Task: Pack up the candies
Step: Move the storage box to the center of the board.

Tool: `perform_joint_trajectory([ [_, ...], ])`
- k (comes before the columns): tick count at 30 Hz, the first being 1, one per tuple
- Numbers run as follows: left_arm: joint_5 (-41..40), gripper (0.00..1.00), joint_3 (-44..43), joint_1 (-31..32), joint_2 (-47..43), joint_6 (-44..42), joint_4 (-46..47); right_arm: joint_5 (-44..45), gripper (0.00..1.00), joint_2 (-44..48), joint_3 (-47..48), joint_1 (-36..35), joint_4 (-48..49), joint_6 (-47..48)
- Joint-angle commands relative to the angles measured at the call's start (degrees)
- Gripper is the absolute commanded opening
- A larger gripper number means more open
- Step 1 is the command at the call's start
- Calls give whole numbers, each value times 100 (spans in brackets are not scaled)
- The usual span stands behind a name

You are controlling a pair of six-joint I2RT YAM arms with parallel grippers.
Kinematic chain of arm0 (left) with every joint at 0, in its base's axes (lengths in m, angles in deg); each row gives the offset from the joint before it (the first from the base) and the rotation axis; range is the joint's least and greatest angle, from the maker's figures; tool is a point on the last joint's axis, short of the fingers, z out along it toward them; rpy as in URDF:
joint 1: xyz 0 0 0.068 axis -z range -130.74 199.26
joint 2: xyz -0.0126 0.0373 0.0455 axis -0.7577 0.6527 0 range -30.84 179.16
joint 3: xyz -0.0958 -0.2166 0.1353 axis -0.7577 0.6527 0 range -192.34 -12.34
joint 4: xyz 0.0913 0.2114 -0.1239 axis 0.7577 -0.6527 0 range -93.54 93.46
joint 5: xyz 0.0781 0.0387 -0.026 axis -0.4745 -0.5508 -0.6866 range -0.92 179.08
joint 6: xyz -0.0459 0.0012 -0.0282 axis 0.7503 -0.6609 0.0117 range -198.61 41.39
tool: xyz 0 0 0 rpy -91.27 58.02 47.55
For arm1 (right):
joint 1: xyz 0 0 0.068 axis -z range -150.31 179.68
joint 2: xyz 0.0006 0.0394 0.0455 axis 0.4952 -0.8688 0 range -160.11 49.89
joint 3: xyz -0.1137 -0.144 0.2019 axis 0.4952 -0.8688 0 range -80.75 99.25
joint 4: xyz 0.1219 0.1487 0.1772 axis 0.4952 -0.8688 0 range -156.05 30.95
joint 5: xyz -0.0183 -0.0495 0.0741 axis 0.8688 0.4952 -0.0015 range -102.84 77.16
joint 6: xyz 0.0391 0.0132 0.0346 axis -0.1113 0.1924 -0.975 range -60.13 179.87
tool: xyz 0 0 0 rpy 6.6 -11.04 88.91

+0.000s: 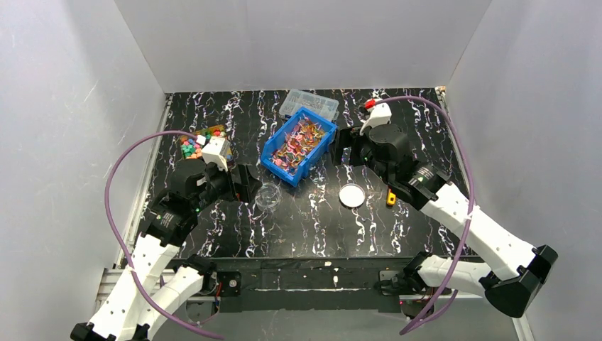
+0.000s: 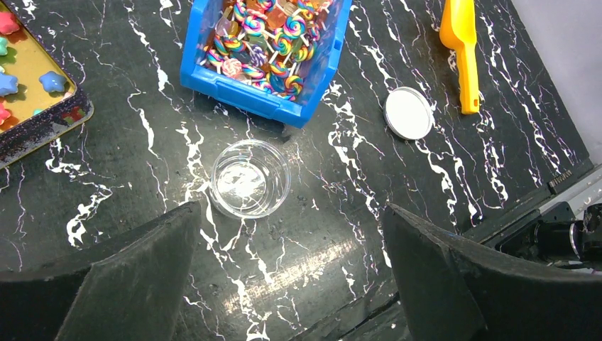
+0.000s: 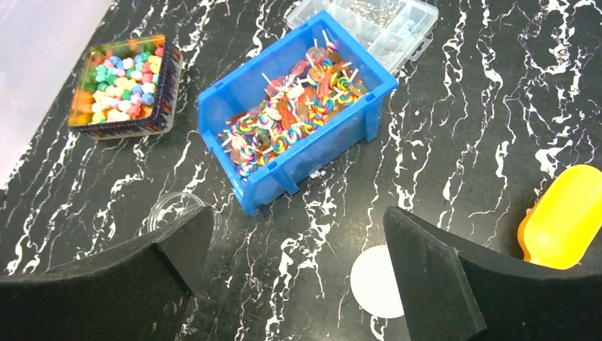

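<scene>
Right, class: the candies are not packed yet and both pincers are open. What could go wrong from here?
The clear jar stands loose, just ahead of the left pincer: a careless approach could tip it. The lollipops lie tangled in the blue bin, so one grab may drag several out.

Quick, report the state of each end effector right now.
Left end effector: open, holding nothing.
Right end effector: open, holding nothing.

Candies (image 3: 291, 117) in blue bin (image 3: 326, 149), tray (image 3: 170, 89)
</scene>
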Motion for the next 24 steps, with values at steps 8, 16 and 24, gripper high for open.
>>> perform_joint_trajectory([
  [8, -189, 99, -84, 10, -37, -68, -173, 187, 100, -450, 345, -29, -102, 32],
  [16, -568, 99, -107, 13, -64, -33, -278, 242, 100, -1058, 711, -36, -337, -37],
  [24, -1261, 99, -177, 7, -16, -4, -515, 561, 100, -2016, 1415, -193, -798, -232],
])
